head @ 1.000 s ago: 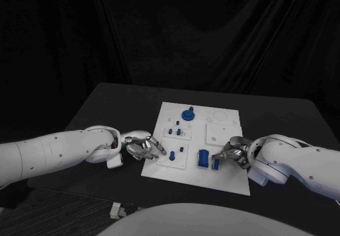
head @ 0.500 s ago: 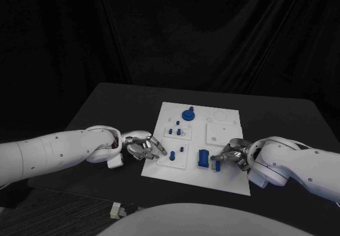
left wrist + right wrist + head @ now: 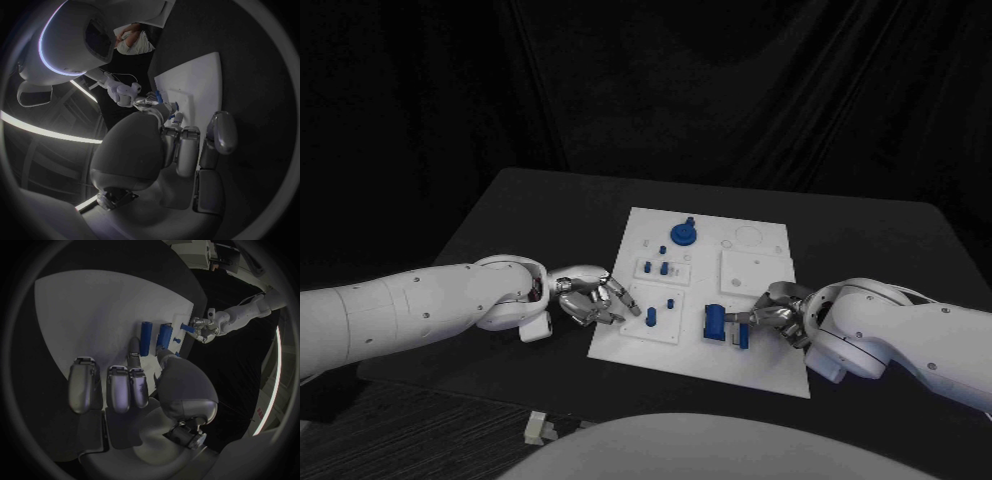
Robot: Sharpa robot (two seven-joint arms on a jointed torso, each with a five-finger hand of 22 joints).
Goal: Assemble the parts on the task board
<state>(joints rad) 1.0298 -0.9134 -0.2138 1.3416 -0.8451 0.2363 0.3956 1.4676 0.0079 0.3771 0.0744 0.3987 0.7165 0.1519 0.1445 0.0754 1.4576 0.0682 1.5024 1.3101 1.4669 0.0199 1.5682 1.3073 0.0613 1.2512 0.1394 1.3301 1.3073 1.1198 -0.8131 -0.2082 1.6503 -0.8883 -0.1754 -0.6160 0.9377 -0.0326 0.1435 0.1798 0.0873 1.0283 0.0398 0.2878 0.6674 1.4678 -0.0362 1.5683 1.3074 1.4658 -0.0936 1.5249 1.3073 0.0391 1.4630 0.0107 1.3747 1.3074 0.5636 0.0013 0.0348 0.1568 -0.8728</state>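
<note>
Head view: the white task board (image 3: 733, 300) lies mid-table. At its 9 o'clock edge, the left hand (image 3: 593, 300) curls its fingers; whether they pinch the small blue peg (image 3: 651, 317) is unclear. At 4 o'clock, the right hand (image 3: 773, 312) touches a blue bar (image 3: 741, 334) beside a blue block (image 3: 714, 323).

Right wrist view: the fingers (image 3: 119, 388) lie spread apart, a fingertip touching the bar (image 3: 146, 338).
</note>
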